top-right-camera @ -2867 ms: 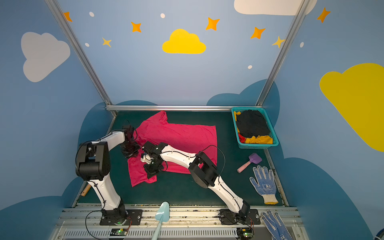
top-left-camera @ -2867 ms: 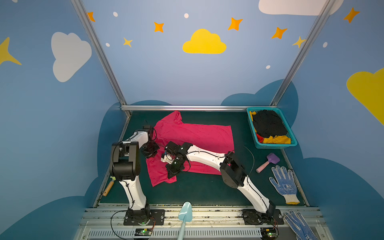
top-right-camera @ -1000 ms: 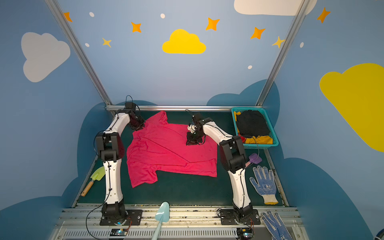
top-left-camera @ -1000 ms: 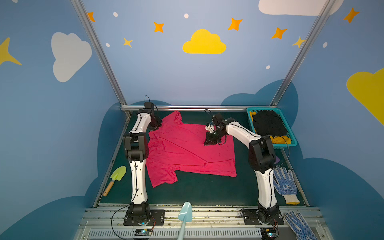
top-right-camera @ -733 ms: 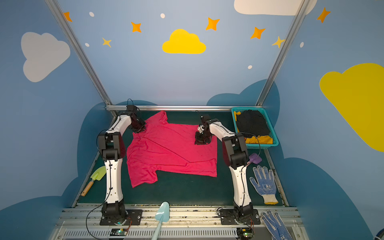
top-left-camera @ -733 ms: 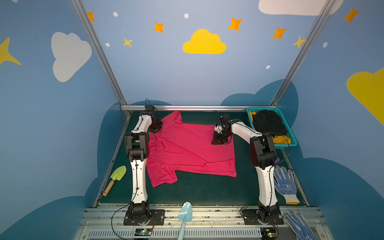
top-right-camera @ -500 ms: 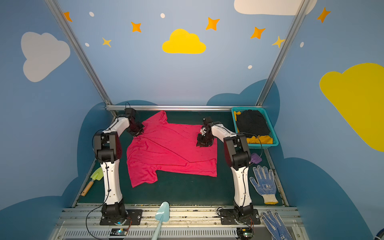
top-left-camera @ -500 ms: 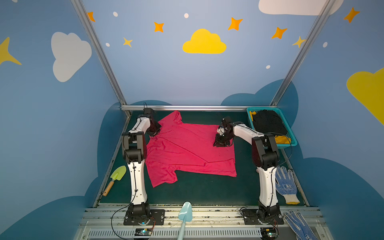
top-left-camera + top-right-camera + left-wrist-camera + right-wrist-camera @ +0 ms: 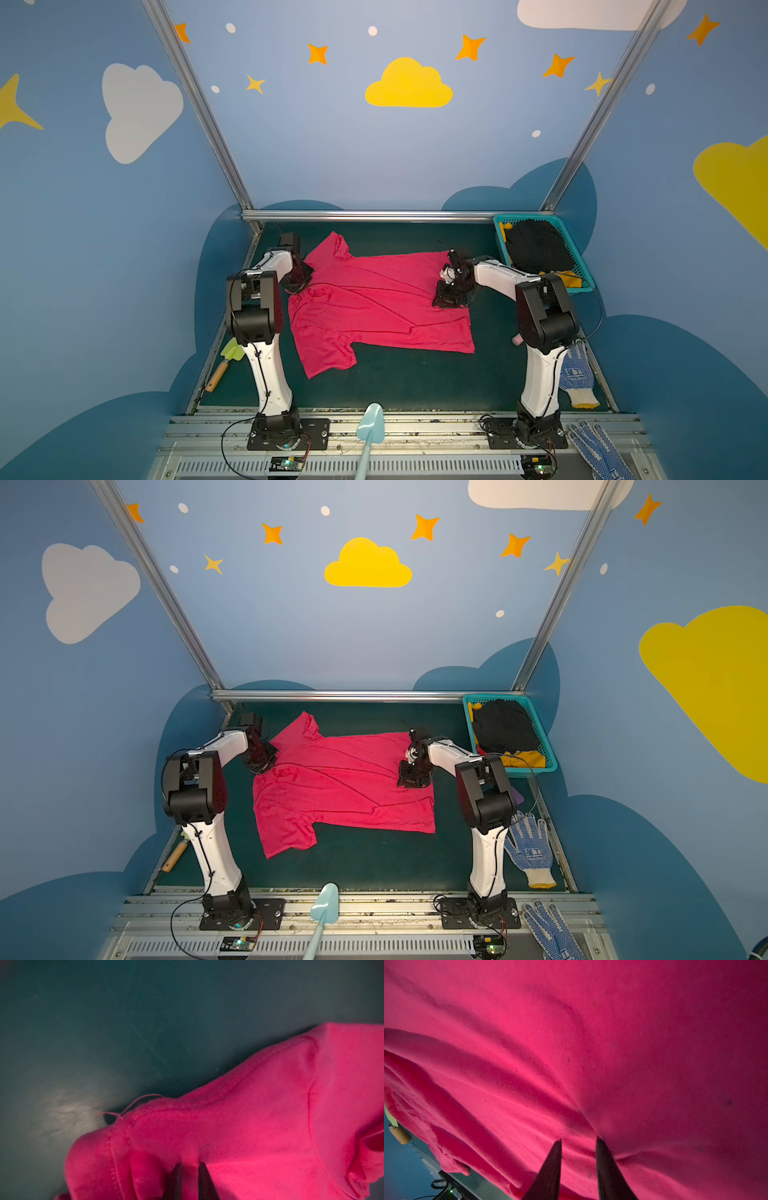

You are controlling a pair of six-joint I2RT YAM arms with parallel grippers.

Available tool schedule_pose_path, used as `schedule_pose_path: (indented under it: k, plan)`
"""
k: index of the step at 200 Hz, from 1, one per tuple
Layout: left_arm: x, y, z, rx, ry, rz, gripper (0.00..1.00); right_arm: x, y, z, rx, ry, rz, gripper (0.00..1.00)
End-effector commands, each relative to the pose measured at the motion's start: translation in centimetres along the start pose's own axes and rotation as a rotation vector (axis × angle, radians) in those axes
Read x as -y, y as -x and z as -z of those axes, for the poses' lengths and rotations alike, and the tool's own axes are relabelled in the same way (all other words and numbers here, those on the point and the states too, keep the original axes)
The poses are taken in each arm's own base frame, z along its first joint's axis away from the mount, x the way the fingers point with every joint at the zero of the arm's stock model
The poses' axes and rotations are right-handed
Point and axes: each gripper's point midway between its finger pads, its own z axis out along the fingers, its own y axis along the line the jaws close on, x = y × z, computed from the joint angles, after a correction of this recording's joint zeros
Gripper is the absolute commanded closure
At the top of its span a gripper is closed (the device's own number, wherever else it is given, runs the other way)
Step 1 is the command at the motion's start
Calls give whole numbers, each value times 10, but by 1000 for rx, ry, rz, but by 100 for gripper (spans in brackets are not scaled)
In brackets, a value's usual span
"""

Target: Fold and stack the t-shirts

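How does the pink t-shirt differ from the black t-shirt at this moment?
The pink t-shirt lies spread out on the green mat; the black t-shirt sits bunched in the teal basket. The pink t-shirt has the left hand pinching its neck end and the right hand at its hem end; the black t-shirt is untouched. Both are soft cloth, neither yet stacked on the mat.

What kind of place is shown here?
Probably a robot test booth: two arms bolted to a rail, walls painted with clouds and stars, a pink t-shirt on a green mat near a clothes basket.
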Motion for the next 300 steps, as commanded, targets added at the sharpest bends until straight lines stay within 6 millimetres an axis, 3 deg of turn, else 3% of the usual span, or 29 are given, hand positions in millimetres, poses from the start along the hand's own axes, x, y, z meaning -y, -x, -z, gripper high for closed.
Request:
schedule_pose_path:
  k: [1,29,63,86,104,131,146,177,261,300]
  plan:
    - [-48,-20,-8,-60,176,9,81,19,-27,-8,-68,-73,-45,68]
    - [-20,-8,9,-38,110,-40,77,12,-23,0,-60,-55,-30,68]
    - [43,12,31,3,20,-154,74,-16,10,29,17,-17,38,66]
    - [86,11,29,-10,-29,-230,73,-34,38,47,73,8,83,64]
    - [106,4,15,-59,-26,-265,75,-41,57,52,87,18,95,63]
    - [118,-1,-4,-94,-2,-271,74,-54,76,58,105,49,111,63]
    - [125,-3,-12,-106,-27,-257,66,-60,80,60,113,68,118,63]
    - [136,-7,-24,-117,-91,-220,58,-61,79,62,119,71,116,63]
    - [160,-21,-30,-148,-180,-207,59,-50,65,52,95,78,84,63]
    - [167,-27,-33,-171,-210,-199,67,-48,63,49,91,78,80,63]
